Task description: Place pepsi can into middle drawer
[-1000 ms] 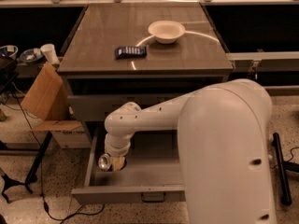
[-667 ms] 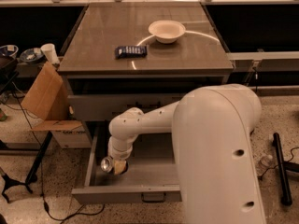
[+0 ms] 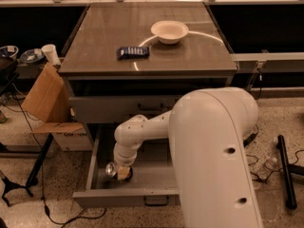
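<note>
The middle drawer [image 3: 124, 198] is pulled open below the cabinet top, with a plain grey inside. My white arm reaches down into its left part. My gripper [image 3: 122, 173] is low inside the drawer, near the floor. The pepsi can [image 3: 111, 169] lies tilted at the gripper's tip, and its shiny silver end and part of its dark body show. The rest of the can is hidden by the gripper. I cannot tell whether the can rests on the drawer floor.
The upper drawer front [image 3: 118, 109] with a dark handle is shut. On the cabinet top stand a white bowl [image 3: 169, 31] and a flat dark-blue snack packet [image 3: 133, 52]. A cardboard box [image 3: 47, 99] and a stand leg sit to the left.
My arm has shifted a little right and toward the drawer's front, and the gripper with the can has sunk slightly lower in the drawer.
</note>
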Tool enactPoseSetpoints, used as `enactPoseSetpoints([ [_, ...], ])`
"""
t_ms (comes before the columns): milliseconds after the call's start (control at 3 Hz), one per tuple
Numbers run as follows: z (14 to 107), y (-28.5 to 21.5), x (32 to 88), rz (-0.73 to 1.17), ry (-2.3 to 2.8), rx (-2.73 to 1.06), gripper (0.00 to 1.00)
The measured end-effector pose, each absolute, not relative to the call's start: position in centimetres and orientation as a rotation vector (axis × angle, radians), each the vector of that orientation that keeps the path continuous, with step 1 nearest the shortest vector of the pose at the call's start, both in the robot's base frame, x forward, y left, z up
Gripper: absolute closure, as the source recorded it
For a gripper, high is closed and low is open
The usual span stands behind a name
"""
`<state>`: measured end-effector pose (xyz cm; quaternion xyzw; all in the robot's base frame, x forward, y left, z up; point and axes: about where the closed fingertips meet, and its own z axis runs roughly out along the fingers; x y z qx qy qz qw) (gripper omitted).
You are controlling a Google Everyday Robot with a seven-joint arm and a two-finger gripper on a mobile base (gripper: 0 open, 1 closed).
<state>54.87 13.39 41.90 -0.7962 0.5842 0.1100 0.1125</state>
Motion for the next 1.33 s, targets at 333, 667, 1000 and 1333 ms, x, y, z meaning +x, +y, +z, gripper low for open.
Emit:
enactPoseSetpoints([
  [333,41.5,12.8,54.7,0.304,1.772,-2.299,0.34],
  [667,41.8,12.2,54.5,0.269,1.815,-2.260,0.11],
  [1000,42.9,10.8,53.9,0.213,1.869,-2.196,0.00],
  [1333,42.9,10.8,53.9,0.213,1.869,-2.196,0.00],
])
